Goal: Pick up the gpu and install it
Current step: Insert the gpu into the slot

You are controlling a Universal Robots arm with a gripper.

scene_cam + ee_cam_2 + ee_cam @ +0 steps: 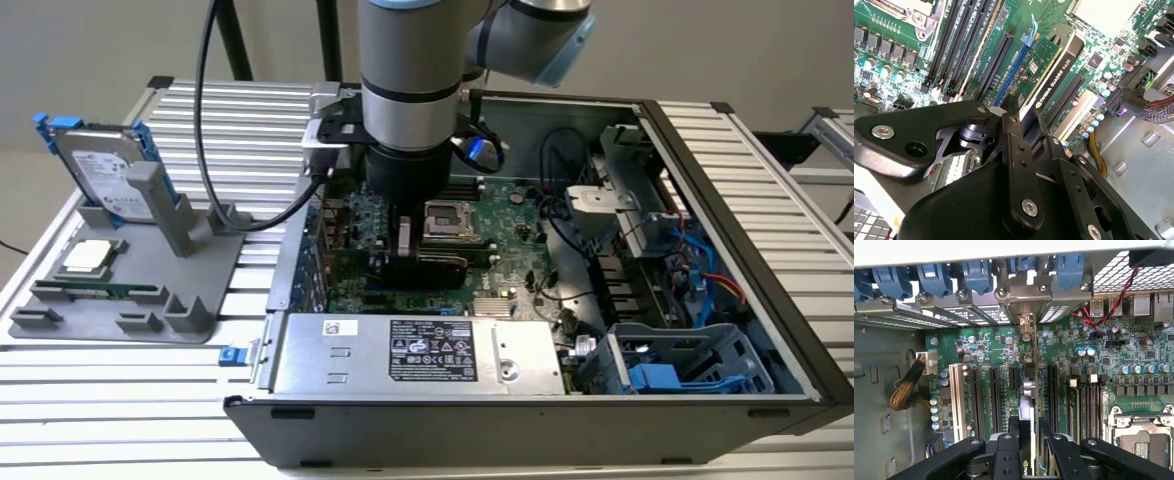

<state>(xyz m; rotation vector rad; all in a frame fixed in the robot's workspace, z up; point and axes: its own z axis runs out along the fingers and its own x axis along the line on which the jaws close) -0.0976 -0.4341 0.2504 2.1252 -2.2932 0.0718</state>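
The gpu (1054, 70) stands on edge on the green motherboard (1004, 347), in line with a long expansion slot; its black cooler faces one way and its green board the other. In the first wrist view the gpu (1027, 386) is seen edge-on, and its silver end bracket (1026, 320) reaches the case's rear slot openings. My gripper (1029, 422) is shut on the card's upper edge, one black finger on each face. In the exterior view the gripper (406, 243) is low inside the open case, over the gpu (424, 270).
A grey power supply (414, 350) sits at the case's front, and a blue drive cage (681, 370) and cables lie on the exterior view's right. Outside the case, a grey holder (134, 300) carries a blue-framed hard drive (100, 170), a processor chip (88, 255) and a memory stick (100, 291).
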